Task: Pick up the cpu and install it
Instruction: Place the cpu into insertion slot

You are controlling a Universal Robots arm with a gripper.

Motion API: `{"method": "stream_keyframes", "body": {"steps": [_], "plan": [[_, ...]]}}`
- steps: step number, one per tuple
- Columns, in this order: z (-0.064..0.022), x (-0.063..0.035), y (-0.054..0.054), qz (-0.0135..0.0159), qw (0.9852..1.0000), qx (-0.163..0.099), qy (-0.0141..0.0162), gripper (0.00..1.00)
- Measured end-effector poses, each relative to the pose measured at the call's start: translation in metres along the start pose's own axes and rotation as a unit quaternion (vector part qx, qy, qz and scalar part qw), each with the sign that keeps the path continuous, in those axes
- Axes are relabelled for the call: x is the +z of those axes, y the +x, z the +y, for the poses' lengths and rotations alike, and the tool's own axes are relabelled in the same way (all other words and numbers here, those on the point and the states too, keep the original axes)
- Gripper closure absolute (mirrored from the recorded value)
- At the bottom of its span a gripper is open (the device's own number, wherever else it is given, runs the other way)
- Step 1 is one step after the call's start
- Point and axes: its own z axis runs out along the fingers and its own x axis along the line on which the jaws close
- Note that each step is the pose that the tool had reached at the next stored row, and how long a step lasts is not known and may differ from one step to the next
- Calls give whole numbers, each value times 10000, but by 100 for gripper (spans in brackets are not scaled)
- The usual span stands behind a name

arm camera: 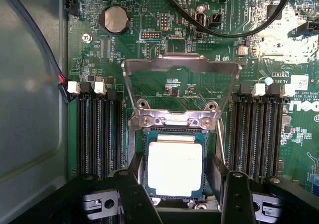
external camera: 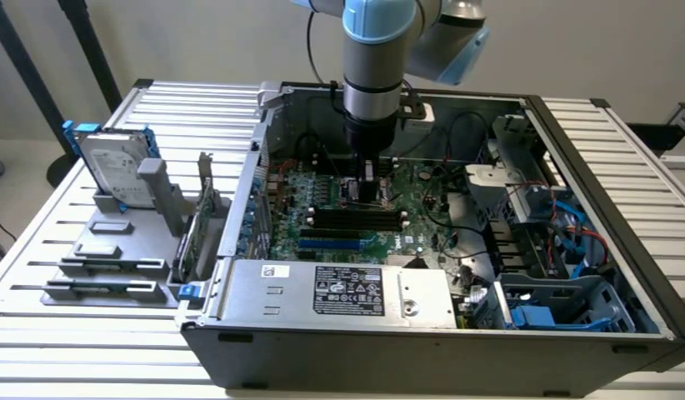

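We are at the install step: the cpu (arm camera: 174, 167) lies in its socket (arm camera: 172, 133), with our hand (arm camera: 175, 174) released and straddling it. Backing away calls for a straight lift.

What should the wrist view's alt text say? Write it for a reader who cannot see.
The cpu lies flat in its socket, the gripper open with a finger on each side of it. The metal retention frame stands flipped open, and black memory slots flank the socket.
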Motion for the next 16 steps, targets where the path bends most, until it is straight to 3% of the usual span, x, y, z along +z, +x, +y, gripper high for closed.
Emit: {"method": "stream_keyframes", "body": {"steps": [5,12,16], "plan": [[3,-71,4,1,10000,-1,0,38],[7,-250,12,2,10000,-2,-1,38],[-43,-316,15,14,10000,0,14,38]]}}
